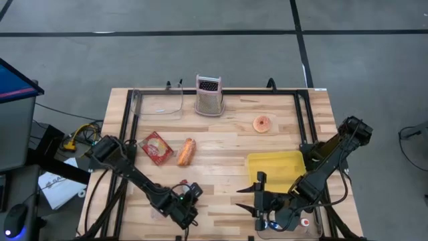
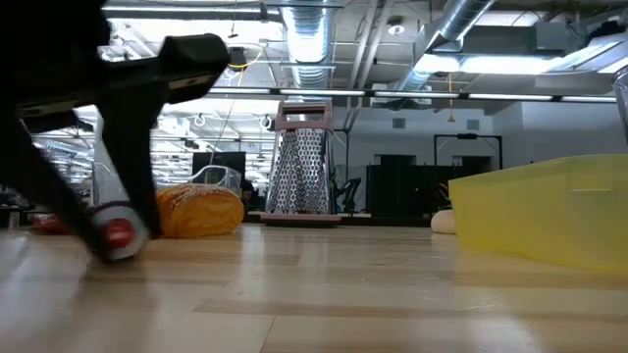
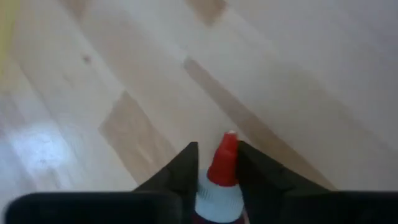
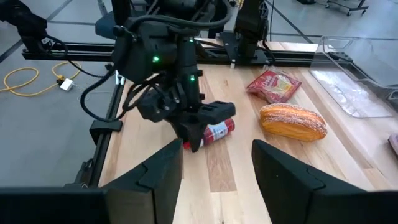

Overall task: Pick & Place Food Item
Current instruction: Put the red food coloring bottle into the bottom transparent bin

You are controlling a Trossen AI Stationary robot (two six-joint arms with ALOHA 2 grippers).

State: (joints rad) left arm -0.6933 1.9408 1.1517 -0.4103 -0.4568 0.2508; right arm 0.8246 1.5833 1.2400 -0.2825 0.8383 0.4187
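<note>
A small sauce bottle (image 4: pixel 216 132) with a red label and a red nozzle (image 3: pixel 225 158) sits in my left gripper (image 3: pixel 216 146), near the table's near edge, left of centre (image 1: pixel 187 197). In the low view its capped end (image 2: pixel 116 235) hangs just above the wood. My right gripper (image 4: pixel 214 180) is open, well above the near edge (image 1: pixel 244 199) beside the yellow bin (image 1: pixel 275 167), and faces the left gripper. A sugared bread roll (image 1: pixel 186 152), a red snack packet (image 1: pixel 157 147) and a donut (image 1: pixel 263 124) lie on the table. My left gripper pinches the bottle between its two fingers (image 3: pixel 186 165) at the white neck (image 3: pixel 211 196) just below the red nozzle. The nozzle pokes out past the fingertips, and the bottle lies across the fingers. The fingers slant down toward the table. Whether the bottle touches the wood, I cannot tell.
A metal grater (image 1: pixel 208 95) and a clear plastic container (image 1: pixel 157 104) stand at the far edge. The yellow bin takes up the right near part. Bare wood lies between the two grippers and in the table's middle (image 1: pixel 221 161). Black frame rails run along both sides.
</note>
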